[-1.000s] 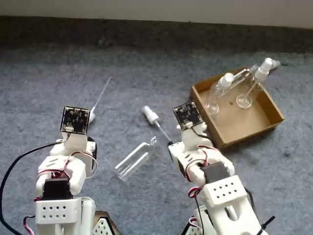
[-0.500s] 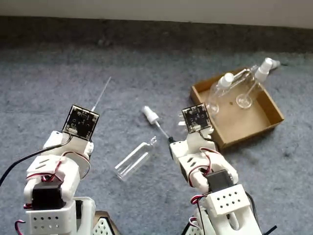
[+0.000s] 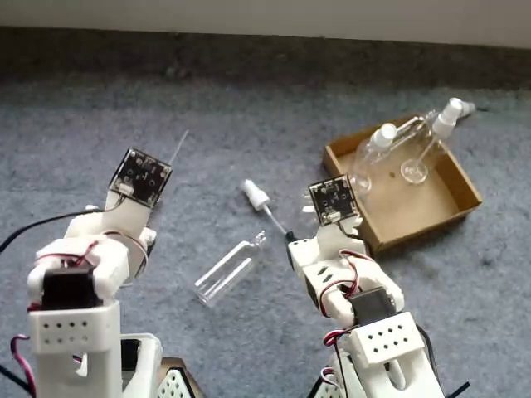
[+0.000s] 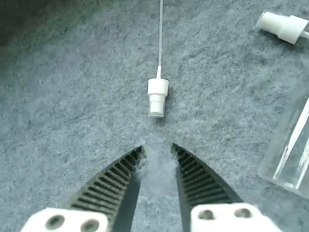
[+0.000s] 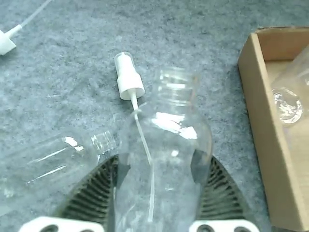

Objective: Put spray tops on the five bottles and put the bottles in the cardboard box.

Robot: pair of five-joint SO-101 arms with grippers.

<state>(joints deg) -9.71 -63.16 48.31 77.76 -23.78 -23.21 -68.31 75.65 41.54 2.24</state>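
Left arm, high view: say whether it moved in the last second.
Yes. The left arm has reached up the picture, toward the white spray top's thin tube, away from the lying clear plastic bottle.

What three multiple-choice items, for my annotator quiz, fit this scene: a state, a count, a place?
1. The right hand is: A open and empty; B shut on a clear bottle; C shut on a cloth.
2. How many bottles lie in the cardboard box? A none; B three; C five.
3. The spray top ahead of the left hand lies: A on the carpet; B in a bottle; C in the box.
Answers: B, its fingers clamp the bottle's sides; B, three show inside; A, it lies loose there.
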